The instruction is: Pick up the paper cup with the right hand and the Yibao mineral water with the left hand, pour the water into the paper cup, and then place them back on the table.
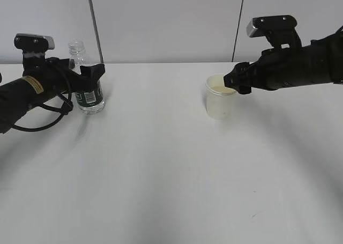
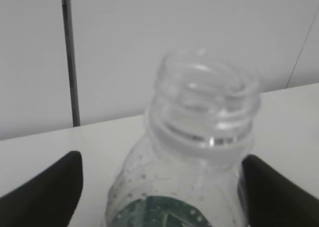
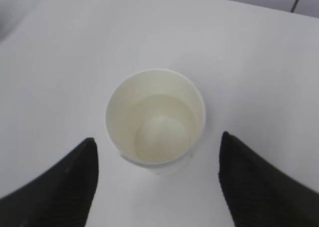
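Note:
The Yibao mineral water bottle stands upright on the white table at the far left, capless, with its green label low on the body. My left gripper is open around it. In the left wrist view the bottle sits between the fingers, with a gap on the left side. The paper cup stands right of centre. My right gripper is open just above the cup's right rim. In the right wrist view the cup stands just beyond the spread fingers, untouched. A faint ring shows inside the cup.
A grey panelled wall with dark seams runs behind the table's far edge. A black cable loops under the left arm.

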`<action>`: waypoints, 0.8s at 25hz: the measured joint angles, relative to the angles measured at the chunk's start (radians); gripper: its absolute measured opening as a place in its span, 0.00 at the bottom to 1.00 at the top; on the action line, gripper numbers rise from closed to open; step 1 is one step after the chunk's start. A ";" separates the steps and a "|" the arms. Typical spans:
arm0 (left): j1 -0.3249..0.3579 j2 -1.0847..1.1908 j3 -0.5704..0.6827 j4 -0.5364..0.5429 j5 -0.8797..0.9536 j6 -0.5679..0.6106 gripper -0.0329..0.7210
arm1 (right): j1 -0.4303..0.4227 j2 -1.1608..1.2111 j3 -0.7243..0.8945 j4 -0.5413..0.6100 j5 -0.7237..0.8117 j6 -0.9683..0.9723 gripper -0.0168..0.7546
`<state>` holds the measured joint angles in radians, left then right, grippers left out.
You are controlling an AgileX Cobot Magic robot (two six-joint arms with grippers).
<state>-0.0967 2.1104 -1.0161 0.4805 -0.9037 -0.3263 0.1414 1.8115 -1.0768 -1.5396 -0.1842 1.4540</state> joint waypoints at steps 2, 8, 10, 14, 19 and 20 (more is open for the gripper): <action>0.000 -0.022 0.001 0.006 0.010 -0.001 0.82 | 0.000 -0.010 0.000 0.000 0.000 0.006 0.78; 0.000 -0.097 0.001 0.017 0.059 -0.030 0.82 | 0.000 -0.038 0.001 -0.022 -0.002 0.018 0.78; 0.000 -0.121 0.002 0.019 0.073 -0.039 0.82 | 0.000 -0.038 0.001 -0.025 -0.002 0.018 0.78; 0.000 -0.178 0.003 0.018 0.091 -0.066 0.82 | 0.000 -0.047 0.001 -0.027 -0.002 0.021 0.78; 0.000 -0.250 -0.001 -0.022 0.167 -0.072 0.80 | 0.000 -0.077 -0.031 -0.027 -0.002 0.024 0.78; 0.000 -0.265 -0.008 -0.031 0.196 -0.077 0.79 | 0.000 -0.083 -0.043 -0.027 -0.002 0.028 0.78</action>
<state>-0.0967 1.8459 -1.0242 0.4499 -0.7075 -0.4035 0.1414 1.7289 -1.1200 -1.5665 -0.1859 1.4819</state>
